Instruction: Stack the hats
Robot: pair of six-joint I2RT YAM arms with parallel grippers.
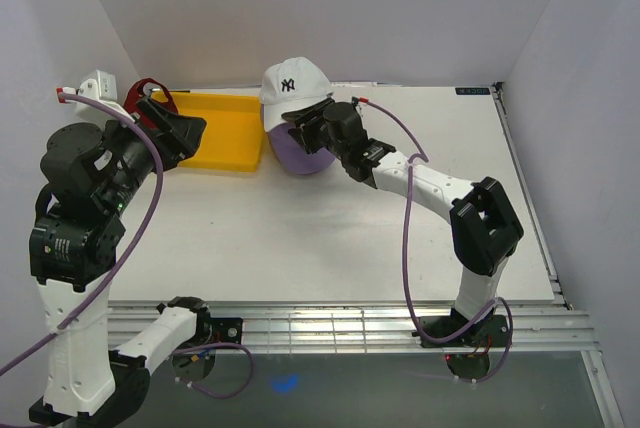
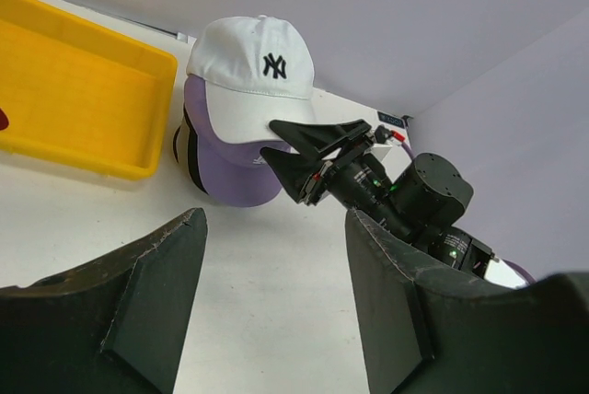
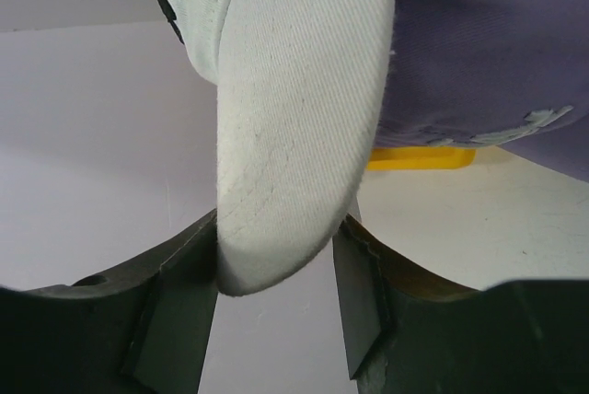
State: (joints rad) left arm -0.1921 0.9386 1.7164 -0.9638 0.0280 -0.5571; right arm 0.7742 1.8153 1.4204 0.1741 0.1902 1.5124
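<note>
Close the right gripper (image 3: 276,237) across the white NY cap's (image 1: 295,80) brim, atop the stack at the table's (image 1: 300,238) far edge beside the yellow tray (image 1: 215,143). Settle the crown squarely over the lavender cap (image 1: 300,160), then release. Leave the left gripper (image 2: 276,219) spread, empty.
</note>
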